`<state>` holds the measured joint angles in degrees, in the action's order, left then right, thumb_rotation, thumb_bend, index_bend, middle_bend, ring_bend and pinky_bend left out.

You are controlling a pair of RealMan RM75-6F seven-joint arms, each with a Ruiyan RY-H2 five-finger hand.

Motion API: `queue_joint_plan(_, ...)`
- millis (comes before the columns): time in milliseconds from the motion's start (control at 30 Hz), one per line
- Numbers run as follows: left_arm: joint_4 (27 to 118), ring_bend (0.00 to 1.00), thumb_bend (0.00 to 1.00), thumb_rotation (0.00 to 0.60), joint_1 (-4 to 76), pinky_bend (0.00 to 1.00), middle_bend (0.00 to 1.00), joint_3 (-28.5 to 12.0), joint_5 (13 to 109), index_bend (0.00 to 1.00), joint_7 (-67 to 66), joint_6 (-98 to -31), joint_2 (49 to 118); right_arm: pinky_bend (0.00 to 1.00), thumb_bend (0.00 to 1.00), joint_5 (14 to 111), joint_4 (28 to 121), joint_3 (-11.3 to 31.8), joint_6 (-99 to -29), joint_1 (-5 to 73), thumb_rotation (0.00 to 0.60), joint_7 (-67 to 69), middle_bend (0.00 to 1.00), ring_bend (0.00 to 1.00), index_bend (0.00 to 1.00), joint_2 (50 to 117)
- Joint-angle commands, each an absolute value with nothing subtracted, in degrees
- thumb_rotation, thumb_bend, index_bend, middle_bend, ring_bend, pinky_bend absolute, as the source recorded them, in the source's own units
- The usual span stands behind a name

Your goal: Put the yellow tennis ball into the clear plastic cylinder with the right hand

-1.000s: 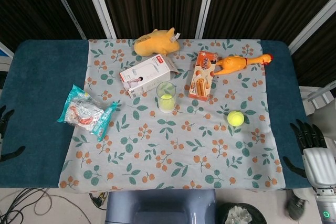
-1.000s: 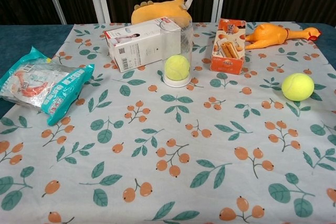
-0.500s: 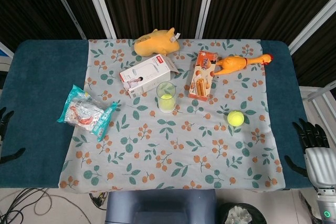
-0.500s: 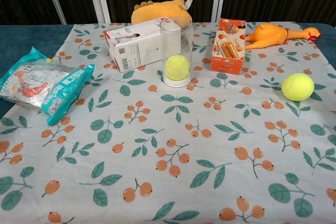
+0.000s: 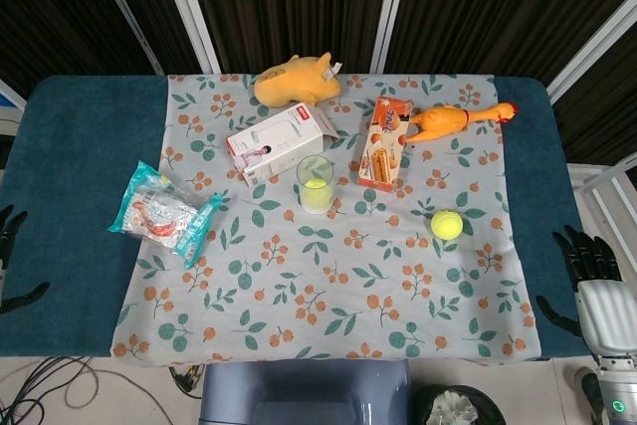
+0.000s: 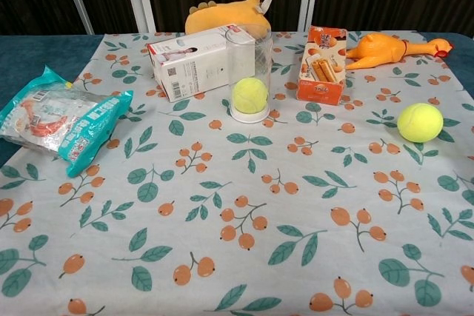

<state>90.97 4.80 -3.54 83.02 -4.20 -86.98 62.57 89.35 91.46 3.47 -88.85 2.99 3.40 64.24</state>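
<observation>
A yellow tennis ball [image 5: 447,224] [image 6: 420,122] lies loose on the floral cloth at the right. The clear plastic cylinder [image 5: 316,183] [image 6: 249,72] stands upright near the middle, and a second yellow ball [image 6: 250,95] sits inside it at the bottom. My right hand [image 5: 595,282] hangs off the table's right edge in the head view, fingers spread and empty, well to the right of the loose ball. My left hand [image 5: 10,261] shows only as dark fingers at the left frame edge, holding nothing. Neither hand appears in the chest view.
Behind the cylinder lie a white box [image 5: 275,142], an orange plush toy [image 5: 294,81], a biscuit box [image 5: 385,141] and a rubber chicken [image 5: 460,118]. A teal snack bag [image 5: 162,212] lies at the left. The cloth [image 5: 328,286] covers a blue table [image 5: 70,176].
My right hand has stayed in place at the table's edge. The objects on the cloth have stayed put.
</observation>
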Motion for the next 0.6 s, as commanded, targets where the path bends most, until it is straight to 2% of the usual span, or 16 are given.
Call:
queue_joint_plan(33,90.9,0.0,0.0,0.6,4.8,0.06,0.0,-3.7,82.7,0.08,-3.7,-86.6,62.2,0.0,0.29,87.2,95.9,3.1,-84.9,3.9,0.6,4.8,0.0,0.02,0.05,61.1)
queue_joint_plan(133,91.0,0.0,0.0,0.6,4.8,0.06,0.0,-4.0,82.4,0.08,-3.5,-86.7,62.2,0.0,0.29,84.9,99.0,4.7,-81.0,6.3,0.6,4.1,0.0,0.02,0.05,58.8)
queue_joint_plan(333,90.9,0.0,0.0,0.6,4.7,0.06,0.0,-4.0,82.6,0.08,-3.2,-86.9,62.1,0.0,0.25,75.8,104.2,8.5,-67.4,14.1,0.6,2.0,0.0,0.02,0.05,55.2)
queue_joint_plan(600,90.3,0.0,0.0,0.6,5.0,0.06,0.0,-4.6,81.4,0.08,-3.4,-85.9,62.3,0.0,0.25,63.7,101.7,12.0,-55.1,24.2,0.6,-4.7,0.0,0.02,0.05,59.0)
